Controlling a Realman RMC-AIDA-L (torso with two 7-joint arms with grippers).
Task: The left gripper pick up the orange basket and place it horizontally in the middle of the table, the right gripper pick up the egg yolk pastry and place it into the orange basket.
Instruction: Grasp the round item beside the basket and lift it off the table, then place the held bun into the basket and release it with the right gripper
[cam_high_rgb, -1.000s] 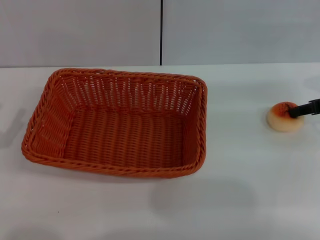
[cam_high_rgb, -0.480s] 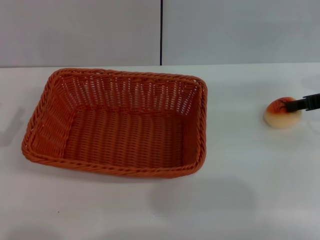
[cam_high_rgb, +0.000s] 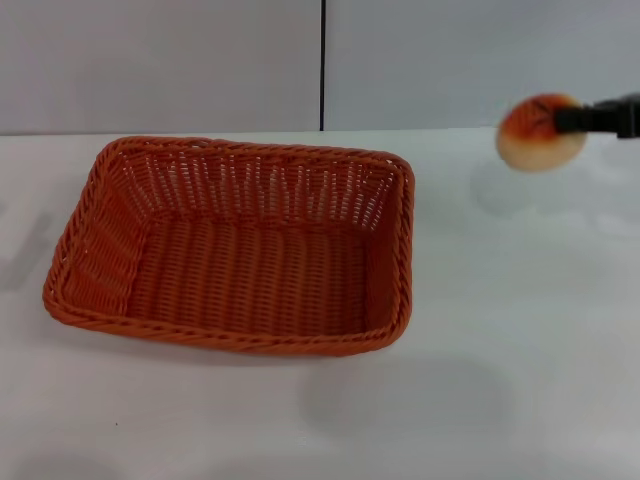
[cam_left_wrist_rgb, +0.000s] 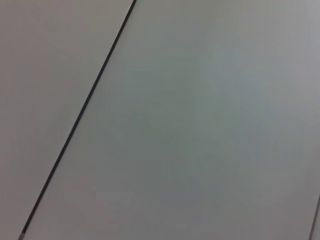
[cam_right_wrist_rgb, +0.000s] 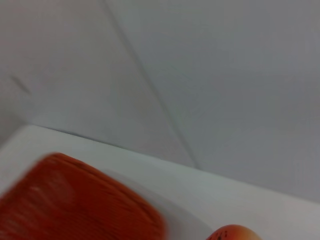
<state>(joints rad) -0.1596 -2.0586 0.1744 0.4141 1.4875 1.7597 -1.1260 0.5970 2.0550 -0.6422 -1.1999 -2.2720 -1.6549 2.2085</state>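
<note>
The orange basket (cam_high_rgb: 235, 245) lies lengthwise on the white table (cam_high_rgb: 500, 360), left of centre, with nothing inside it. High at the right, the egg yolk pastry (cam_high_rgb: 538, 132) hangs in the air above the table, tilted, held by my right gripper (cam_high_rgb: 572, 120), whose black finger reaches in from the right edge. In the right wrist view the basket's corner (cam_right_wrist_rgb: 75, 200) shows as an orange blur and the pastry's top (cam_right_wrist_rgb: 235, 233) peeks in at the lower edge. My left gripper is out of view; the left wrist view shows only the grey wall.
A grey wall (cam_high_rgb: 160, 60) with a dark vertical seam (cam_high_rgb: 322, 65) backs the table. White tabletop stretches between the basket and the right edge, and along the front.
The right gripper has lifted the pastry off the table, up and slightly to the left. The basket has not moved.
</note>
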